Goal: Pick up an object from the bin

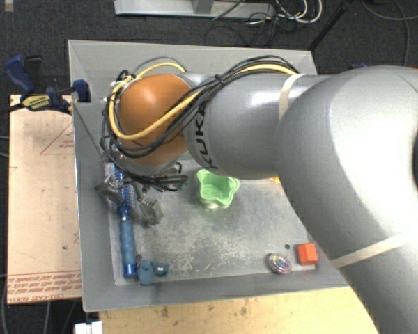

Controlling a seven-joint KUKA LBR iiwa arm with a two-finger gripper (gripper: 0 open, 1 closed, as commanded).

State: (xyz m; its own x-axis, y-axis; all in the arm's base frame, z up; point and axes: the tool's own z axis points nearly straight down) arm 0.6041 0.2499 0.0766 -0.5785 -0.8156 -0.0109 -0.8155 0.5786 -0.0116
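My gripper (130,195) is low at the left side of the bin, under the orange wrist cover. It sits right over the upper end of a long blue tool (127,241). The tool runs down toward the front-left corner and ends in a blue-grey head. A light green wavy-rimmed cup (217,189) stands a short way to the gripper's right, apart from it.
A small orange block (306,253) and a round metallic disc (279,264) lie near the bin's front right. The thick grey arm crosses the bin's back and right side. The left wall is close beside the gripper.
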